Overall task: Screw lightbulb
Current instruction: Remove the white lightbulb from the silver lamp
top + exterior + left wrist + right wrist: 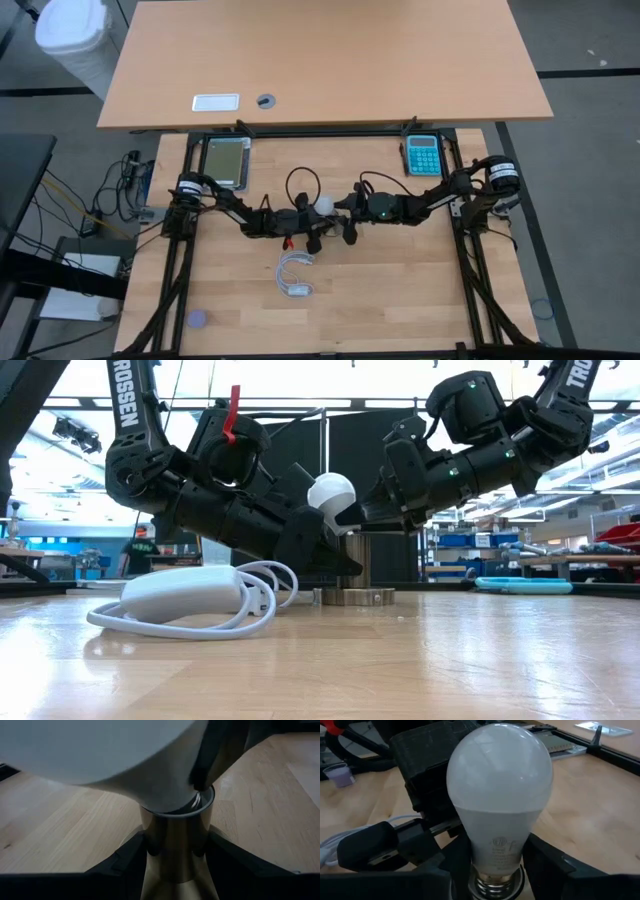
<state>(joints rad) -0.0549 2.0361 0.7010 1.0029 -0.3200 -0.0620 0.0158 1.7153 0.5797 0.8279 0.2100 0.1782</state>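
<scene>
My two tools meet at the middle of the worktop (400, 310), one from each side. The lightbulb (323, 205) stands upright there, globe up, its screw base down in the mouth of a brass-coloured socket (177, 845) that rests on the wood.

My right tool (495, 870) is closed on the lightbulb's narrow neck; its dark fingers (555, 865) sit just beside the white neck on both sides, right above the threads. In the low view the globe shows between the two arms, with the right tool (350, 520) reaching in from that picture's right.

My left tool (177, 865) is clamped on the socket; its fingers (125, 862) press the metal stem from either side, low near the worktop.

A coiled white cable with its flat block (185, 595) lies on the wood near the socket, towards the front edge. A teal calculator (422, 155) and a greenish notebook (225, 160) lie well apart at the back.
</scene>
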